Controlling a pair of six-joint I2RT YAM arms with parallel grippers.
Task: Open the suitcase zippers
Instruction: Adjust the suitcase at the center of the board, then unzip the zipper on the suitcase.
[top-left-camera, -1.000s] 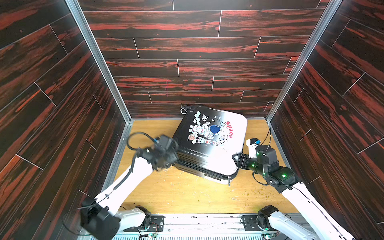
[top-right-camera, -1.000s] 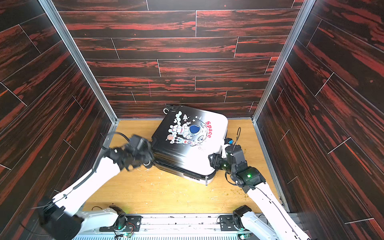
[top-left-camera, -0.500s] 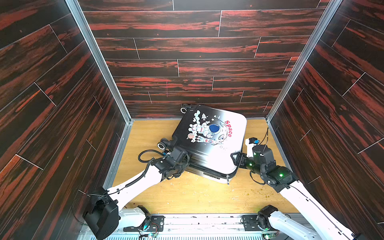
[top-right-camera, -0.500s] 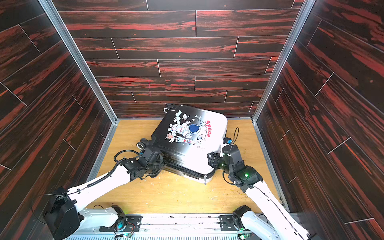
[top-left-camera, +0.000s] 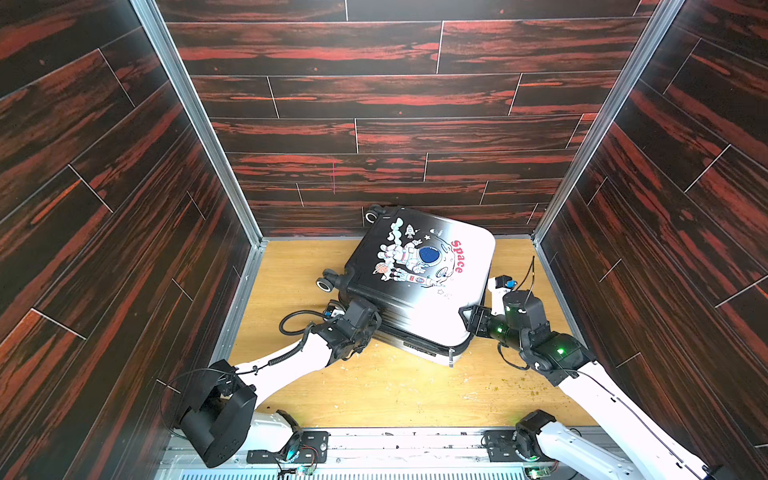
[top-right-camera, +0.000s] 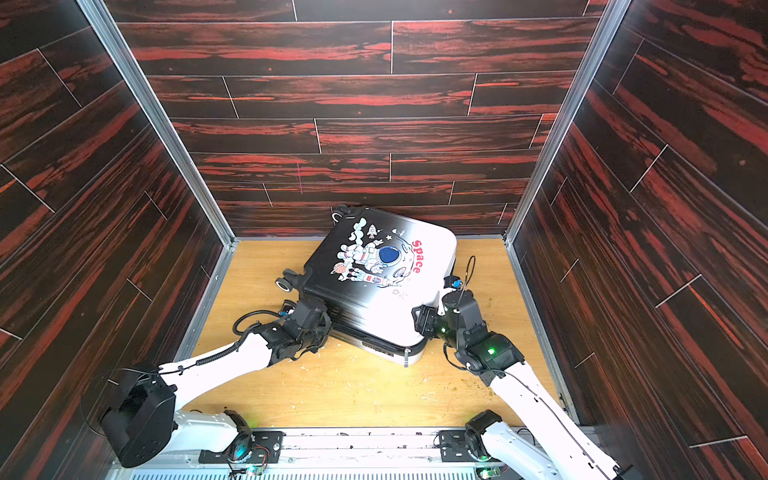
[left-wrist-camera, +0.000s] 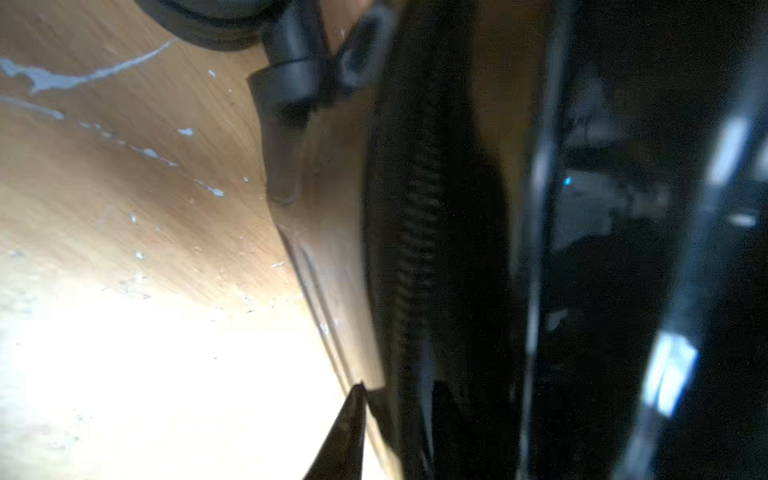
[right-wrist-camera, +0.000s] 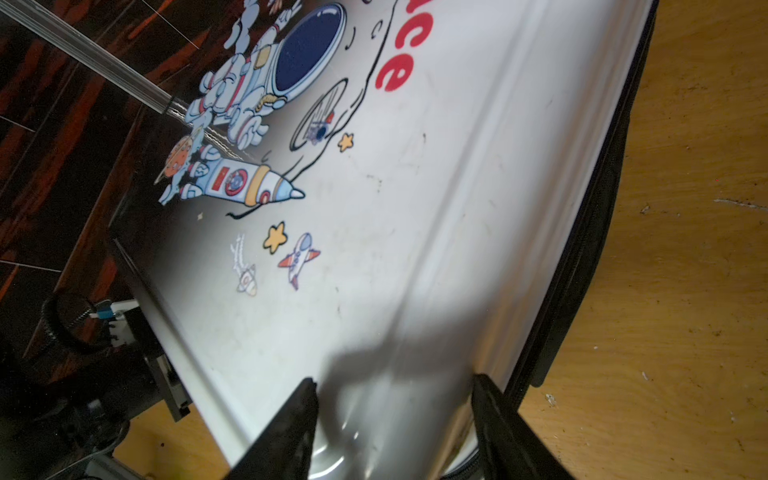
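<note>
Slippage of the suitcase (top-left-camera: 415, 291) is looming: left gripper (top-left-camera: 372, 322), closure indiscernible, is crowding the zipper track (left-wrist-camera: 419, 216) while right gripper (right-wrist-camera: 392, 384) is hovering spread-jawed, bracing nothing.

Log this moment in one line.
left hand: at suitcase zipper, grip unclear | right hand: open at its white corner | suitcase: shut

The light wooden table (top-left-camera: 374, 395) is carrying a single thing: the suitcase (top-left-camera: 419, 299) is lying flat on it, printed side facing up, sitting toward the far edge and turned at an angle. Pale scuffs and specks are showing across the bare wood.
</note>
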